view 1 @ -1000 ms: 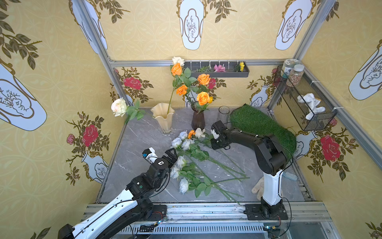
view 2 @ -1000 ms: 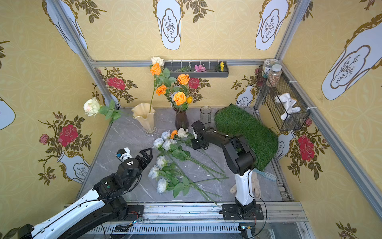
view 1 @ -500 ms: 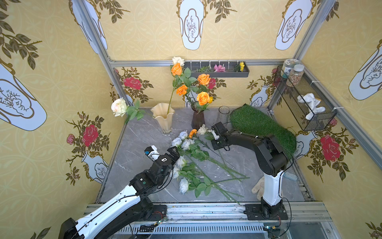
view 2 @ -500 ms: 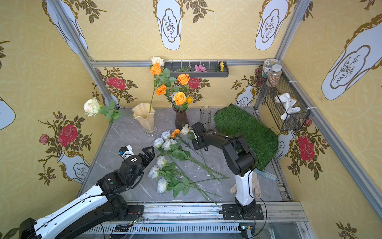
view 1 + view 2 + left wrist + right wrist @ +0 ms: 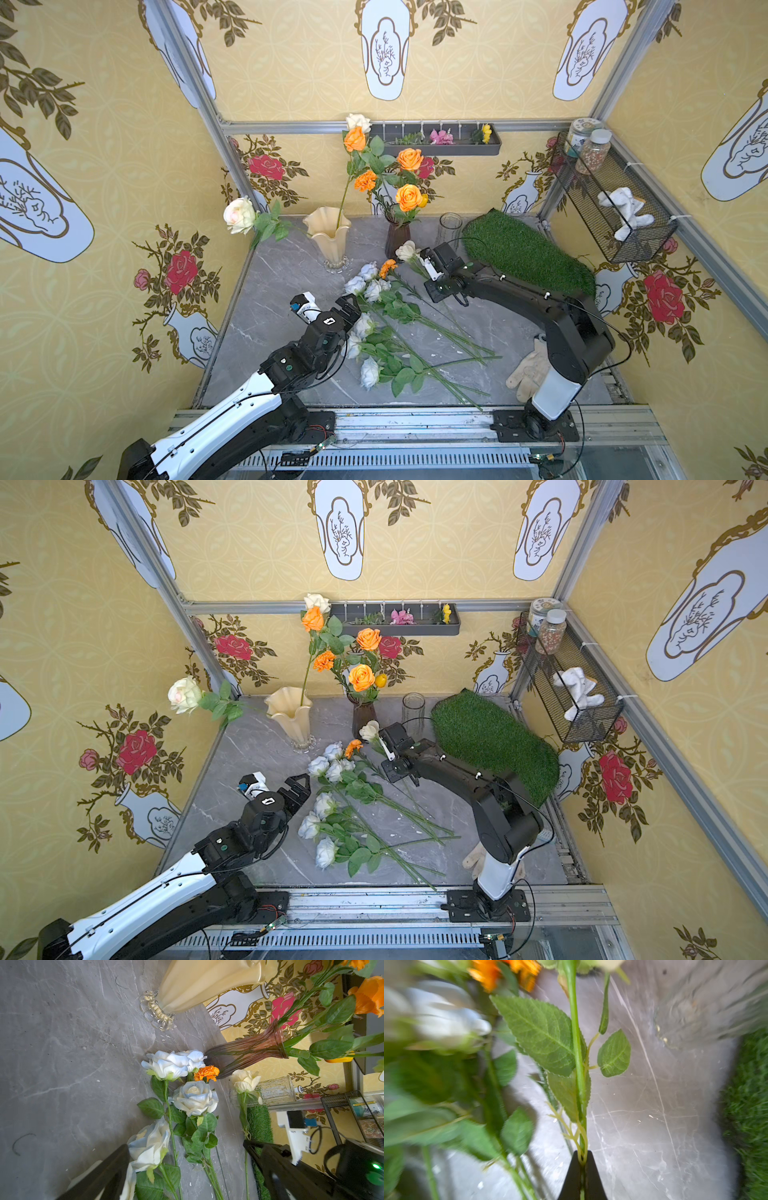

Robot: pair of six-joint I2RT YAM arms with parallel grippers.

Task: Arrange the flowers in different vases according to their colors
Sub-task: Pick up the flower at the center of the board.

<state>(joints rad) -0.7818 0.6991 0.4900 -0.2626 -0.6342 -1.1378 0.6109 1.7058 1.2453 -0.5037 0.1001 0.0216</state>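
My right gripper (image 5: pixel 582 1157) is shut on the green stem of a cream-white rose (image 5: pixel 406 250), held just in front of the dark purple vase (image 5: pixel 397 241), which holds orange flowers (image 5: pixel 409 197). The cream-yellow vase (image 5: pixel 328 237) stands left of it with a cream rose (image 5: pixel 240 215) leaning out. The clear glass vase (image 5: pixel 450 226) stands to the right. Pale blue-white roses (image 5: pixel 365 286) and an orange marigold (image 5: pixel 387 268) lie on the table. My left gripper (image 5: pixel 187 1159) hovers open beside the lying roses, holding nothing.
A green turf mat (image 5: pixel 528 253) lies at the back right, under my right arm. A wire basket (image 5: pixel 615 208) with jars hangs on the right wall. A glove (image 5: pixel 532 370) lies by the right arm's base. A grey shelf (image 5: pixel 436 141) runs along the back wall.
My right gripper has shut on the cream-white rose's stem and drawn the bloom a little toward the purple vase. My left gripper has stayed beside the lying roses.
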